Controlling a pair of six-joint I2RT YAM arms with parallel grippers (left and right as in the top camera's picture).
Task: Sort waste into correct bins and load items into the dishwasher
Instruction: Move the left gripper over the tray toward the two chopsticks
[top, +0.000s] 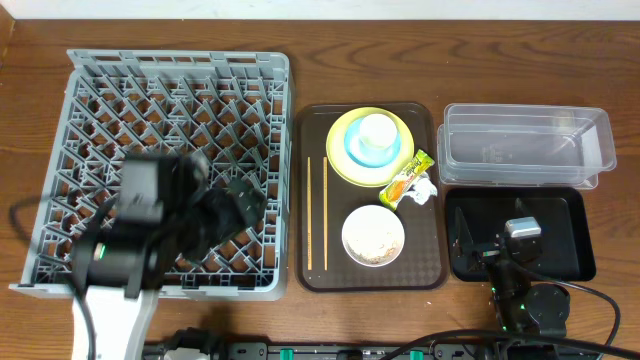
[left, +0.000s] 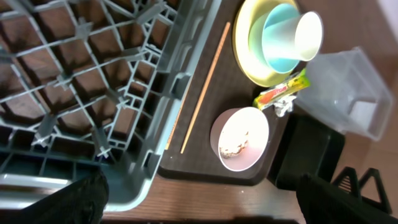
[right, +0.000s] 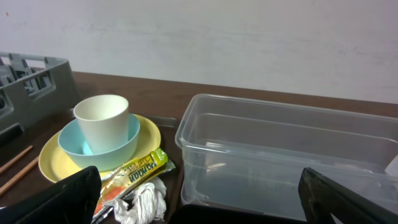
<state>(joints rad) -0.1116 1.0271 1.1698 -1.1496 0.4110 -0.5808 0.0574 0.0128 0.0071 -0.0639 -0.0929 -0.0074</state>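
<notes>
The grey dishwasher rack (top: 170, 160) fills the left side, and my left gripper (top: 245, 200) hovers open over its near right part. On the brown tray, a yellow plate (top: 340, 150) carries a light blue bowl (top: 355, 148) with a white cup (top: 378, 130) in it. A yellow-green wrapper (top: 408, 178) and a crumpled white scrap (top: 422, 190) lie beside the plate. The white bowl (left: 258, 124) holds rice-like crumbs (left: 236, 146). Two chopsticks (top: 309, 212) lie along the tray's left side. At the right stand the clear tub (top: 525, 145) and the black tray (top: 570, 240), with my right gripper (top: 495, 240) open above the black tray.
The brown serving tray (top: 430, 260) lies between the rack and the two bins. Both arm bases and cables sit along the table's front edge. Behind the clear tub (right: 292, 149), in the right wrist view, is a pale wall.
</notes>
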